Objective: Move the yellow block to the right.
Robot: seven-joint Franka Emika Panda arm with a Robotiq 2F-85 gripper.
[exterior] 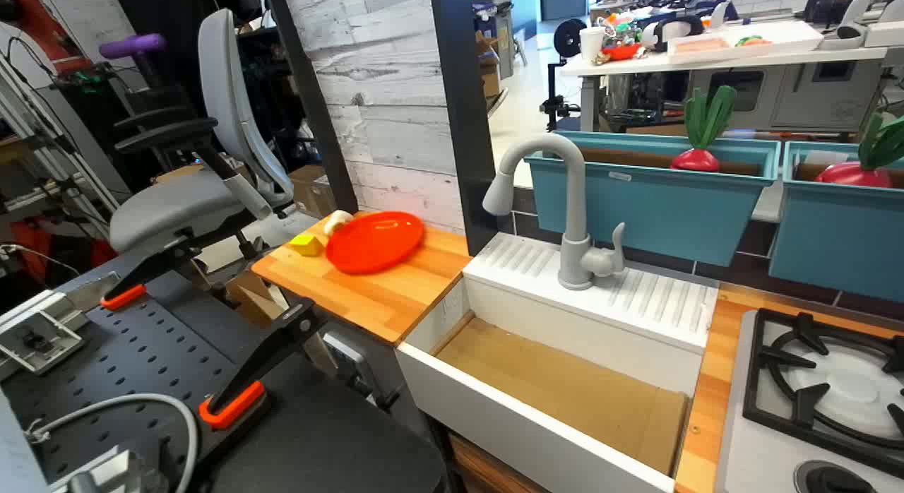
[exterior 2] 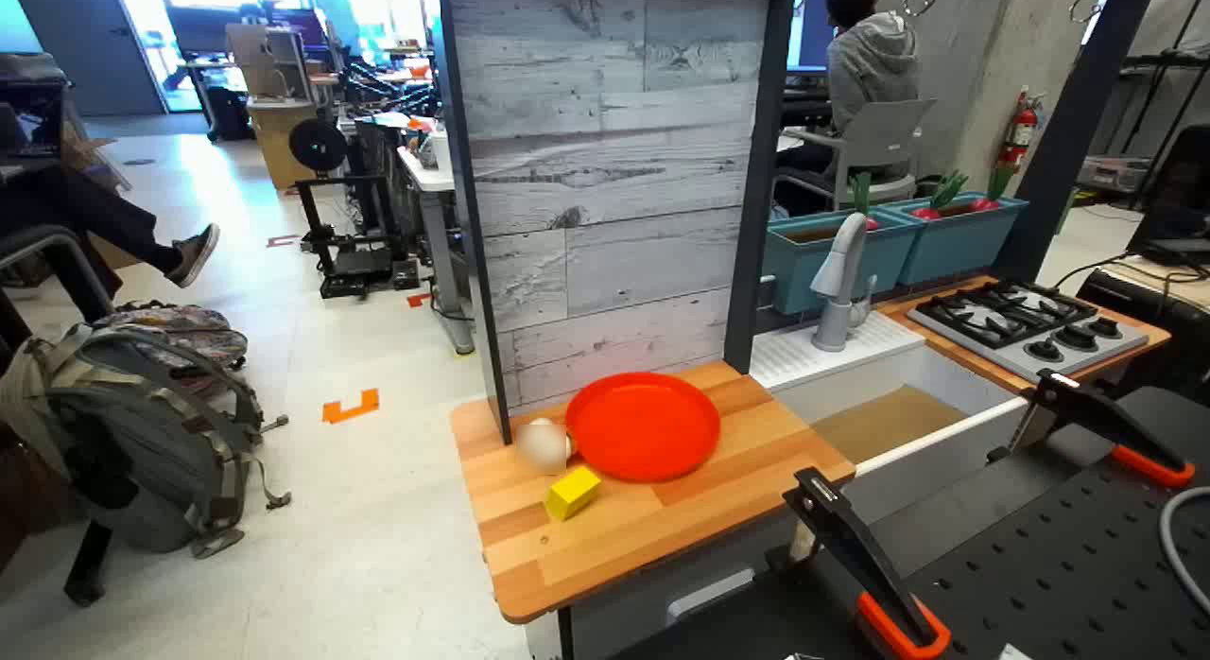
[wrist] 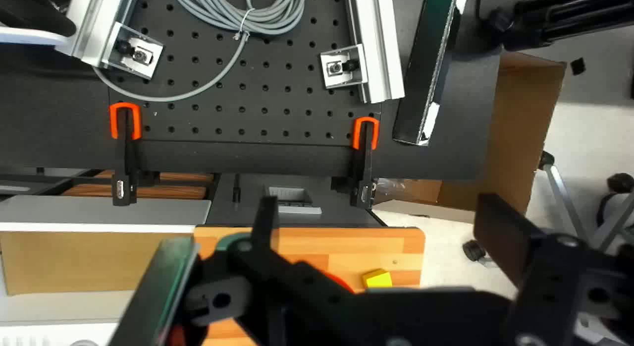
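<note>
Lying on striped wooden countertop [exterior 2: 643, 537], the small bright-yellow block [exterior 2: 573, 495] sits left of the round orange-red plate [exterior 2: 644, 427] in both exterior views. The black two-finger gripper [wrist: 364, 219] stands spread wide, empty, presumably to straddle the block.

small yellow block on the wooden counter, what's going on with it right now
Nothing is holding the small, chunky bright-yellow block; it rests on the striped wooden counter beside the round orange-red plate and a whitish rounded thing. The robot's black two-fingered hand is open and empty in the wrist view. The job is to move the block right, but no grasp shows now.
</note>
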